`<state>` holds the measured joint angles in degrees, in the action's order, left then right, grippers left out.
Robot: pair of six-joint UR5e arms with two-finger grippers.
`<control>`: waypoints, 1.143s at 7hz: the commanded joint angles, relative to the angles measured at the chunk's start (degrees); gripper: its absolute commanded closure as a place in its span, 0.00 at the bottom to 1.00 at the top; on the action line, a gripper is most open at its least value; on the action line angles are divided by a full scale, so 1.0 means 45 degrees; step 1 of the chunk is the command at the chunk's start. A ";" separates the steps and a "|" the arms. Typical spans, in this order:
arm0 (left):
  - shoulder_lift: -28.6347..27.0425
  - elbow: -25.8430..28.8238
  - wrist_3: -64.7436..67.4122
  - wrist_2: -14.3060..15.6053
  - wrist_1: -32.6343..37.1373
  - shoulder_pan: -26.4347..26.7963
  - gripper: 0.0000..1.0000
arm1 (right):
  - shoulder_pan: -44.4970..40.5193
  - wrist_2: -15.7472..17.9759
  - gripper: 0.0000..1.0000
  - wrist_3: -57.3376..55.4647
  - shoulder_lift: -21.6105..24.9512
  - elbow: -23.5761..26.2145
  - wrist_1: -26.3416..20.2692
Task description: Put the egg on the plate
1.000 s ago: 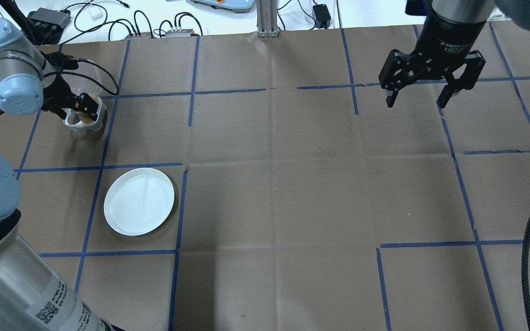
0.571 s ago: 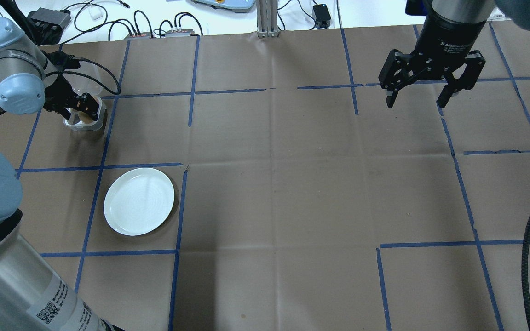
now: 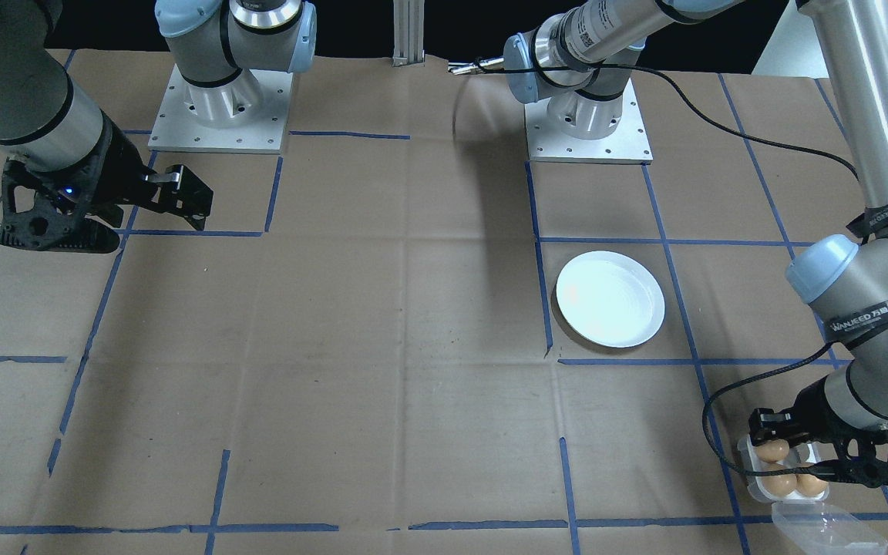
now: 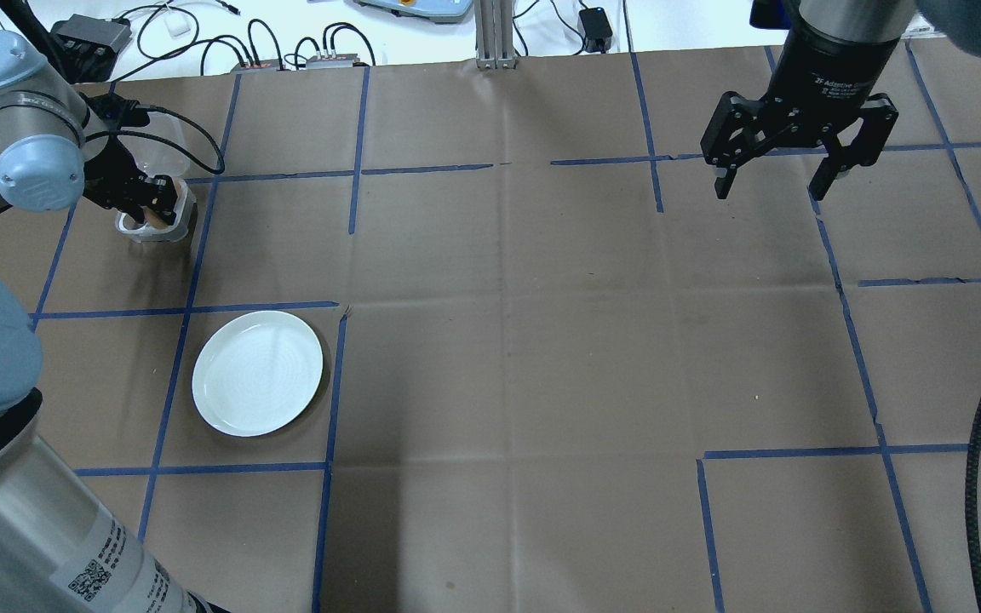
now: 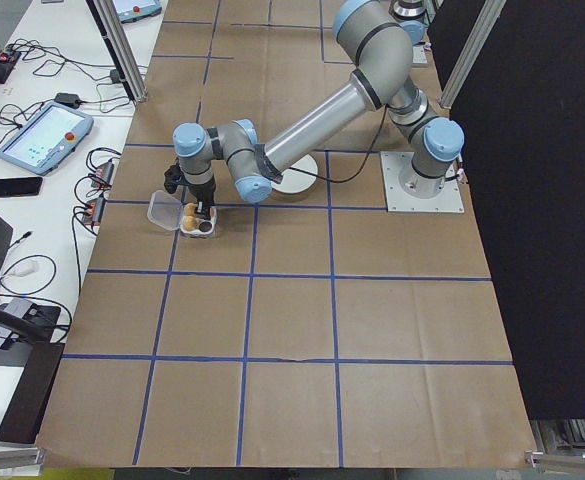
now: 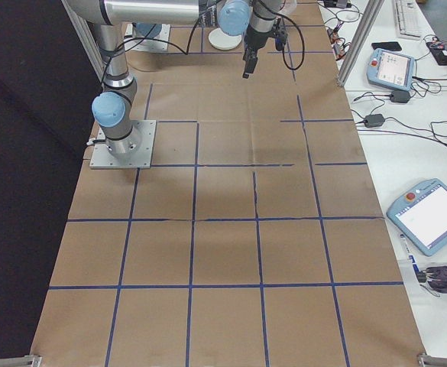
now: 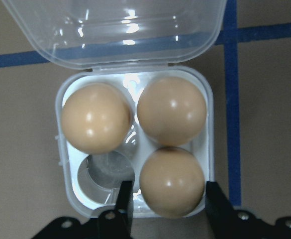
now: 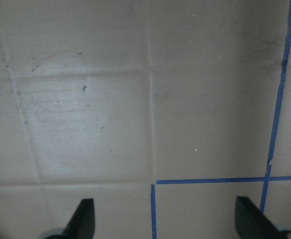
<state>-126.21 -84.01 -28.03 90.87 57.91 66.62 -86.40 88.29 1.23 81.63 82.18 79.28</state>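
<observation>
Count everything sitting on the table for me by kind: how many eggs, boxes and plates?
Eggs: 3
Clear egg box: 1
White plate: 1
Total: 5

Two silver-tubed arms with pale blue joint caps on square, screw-dotted grey base plates [image 3: 219, 116] — black two-finger grippers, a black cable [image 3: 752, 139] along the left arm, a QR sticker [image 4: 87, 579].

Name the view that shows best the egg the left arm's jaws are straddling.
Left wrist-mounted: the egg fills the lower frame between the jaws of the left gripper. Front-facing shows it small; overhead and exterior left mostly hide it; the others miss it.
</observation>
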 commanded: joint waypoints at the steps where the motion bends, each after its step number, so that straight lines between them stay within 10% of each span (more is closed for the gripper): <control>1: 0.0058 -0.0003 0.0038 0.0002 0.0020 0.0059 0.80 | 0.0000 -0.0010 0.00 0.0000 0.0003 0.0000 0.0000; 8: 0.4716 -0.2237 0.1456 0.0022 0.3184 0.0136 0.84 | 0.0000 -0.0010 0.00 0.0000 -0.0016 0.0000 0.0000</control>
<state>-109.91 -89.11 -24.72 91.12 70.67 66.85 -86.40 88.25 1.23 81.60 82.18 79.28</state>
